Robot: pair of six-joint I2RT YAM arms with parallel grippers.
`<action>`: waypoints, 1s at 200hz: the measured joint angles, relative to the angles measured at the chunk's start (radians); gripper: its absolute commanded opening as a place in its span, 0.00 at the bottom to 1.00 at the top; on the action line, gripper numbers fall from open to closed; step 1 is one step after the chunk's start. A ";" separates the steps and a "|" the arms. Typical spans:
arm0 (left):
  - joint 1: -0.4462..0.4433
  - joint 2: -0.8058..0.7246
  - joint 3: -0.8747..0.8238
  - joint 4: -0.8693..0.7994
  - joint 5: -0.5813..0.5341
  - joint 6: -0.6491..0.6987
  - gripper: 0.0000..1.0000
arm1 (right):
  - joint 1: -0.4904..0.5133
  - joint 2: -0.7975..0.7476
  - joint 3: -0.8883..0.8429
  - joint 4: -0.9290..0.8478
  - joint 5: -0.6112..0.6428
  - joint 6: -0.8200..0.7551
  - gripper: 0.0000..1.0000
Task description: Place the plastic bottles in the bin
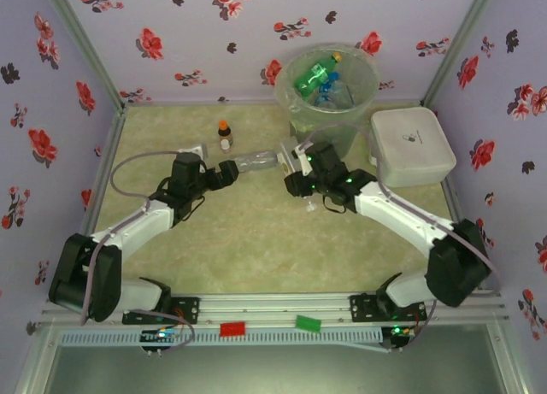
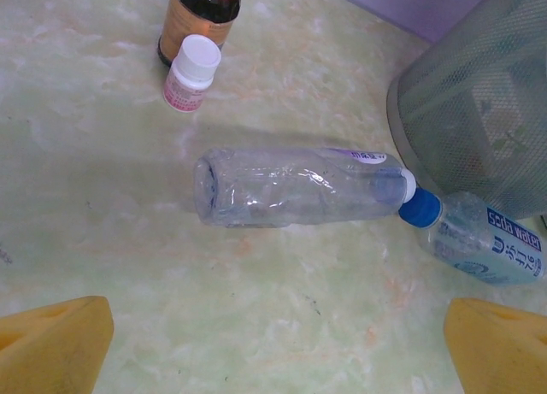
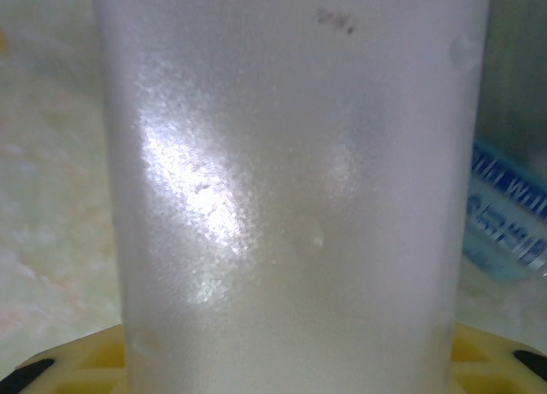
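Bin (image 1: 318, 125) on marbled tabletop (image 1: 248, 240), floral walls (image 1: 197, 35)

The near half of the bench (image 1: 256, 249) lies bare under the two arms (image 1: 145, 219). A white box (image 1: 412, 144) fills the far right corner, with the bin (image 1: 318, 125) just beside it at the far edge. Left of the bin stand a brown bottle (image 1: 224, 129) and a small white-capped bottle (image 2: 192, 72). A clear bottle (image 2: 295, 187) lies mid-bench, cap end by a blue-capped bottle (image 2: 483, 240) at the bin's foot. Bare bench separates it from the wide-spread left fingers (image 2: 55, 343).
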 measured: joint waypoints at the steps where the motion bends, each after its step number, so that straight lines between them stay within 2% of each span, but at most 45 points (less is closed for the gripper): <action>1: 0.000 0.001 0.000 0.000 0.000 0.000 1.00 | -0.002 -0.003 0.001 0.000 0.000 0.000 0.38; 48: 0.001 0.002 -0.016 0.039 0.005 -0.004 1.00 | -0.165 -0.113 0.098 -0.001 -0.042 0.029 0.38; 101: 0.001 0.001 -0.029 0.015 0.049 0.013 1.00 | -0.292 -0.101 0.308 -0.011 -0.047 0.046 0.38; 129: 0.000 -0.017 -0.036 -0.009 0.057 0.027 1.00 | -0.338 -0.017 0.466 -0.006 -0.036 0.048 0.39; 158: -0.003 -0.035 -0.038 -0.031 0.057 0.042 1.00 | -0.390 0.138 0.648 -0.036 -0.004 0.059 0.39; 200: -0.010 -0.043 -0.039 -0.071 0.057 0.066 1.00 | -0.427 0.322 0.807 -0.085 0.024 0.089 0.41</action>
